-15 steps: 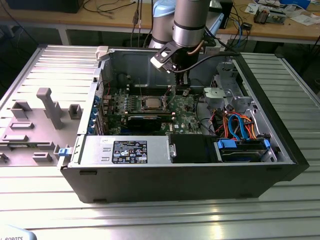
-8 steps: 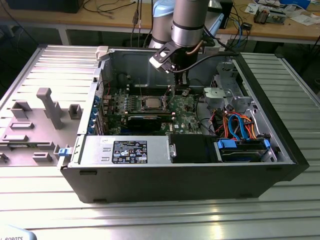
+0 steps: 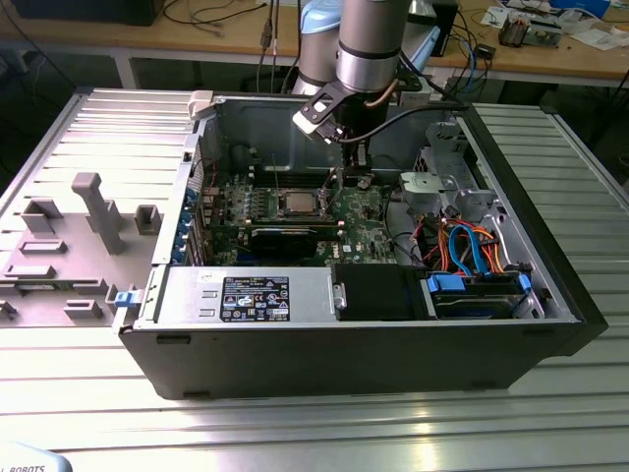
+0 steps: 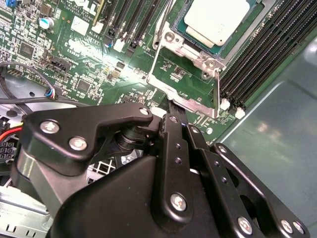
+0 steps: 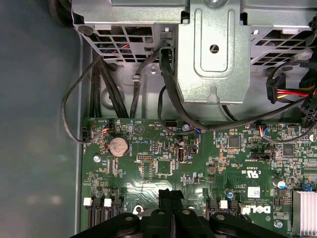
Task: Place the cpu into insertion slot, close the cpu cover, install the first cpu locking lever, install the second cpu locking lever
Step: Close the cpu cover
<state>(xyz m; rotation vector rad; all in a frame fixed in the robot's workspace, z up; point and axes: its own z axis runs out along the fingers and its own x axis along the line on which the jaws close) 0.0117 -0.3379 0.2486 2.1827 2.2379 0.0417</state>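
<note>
**Risking a slip at the open cpu cover (image 4: 184,101)**

Deep inside the open computer case (image 3: 344,364) on the desk (image 3: 295,423), the arm looks to have little room. Over the motherboard (image 4: 74,64) the cover stands swung open, and the gripper (image 4: 173,110) sits at its free edge, fingers pressed together and holding nothing. So narrow a tip could skid off the thin frame and strike the memory slots (image 4: 257,54). The cpu (image 4: 215,20) lies in the insertion slot (image 4: 174,38). If it is seated askew, the cover could bear on it crookedly.

the label (image 3: 256,298) on the power supply (image 3: 182,293) is illegible.
</note>
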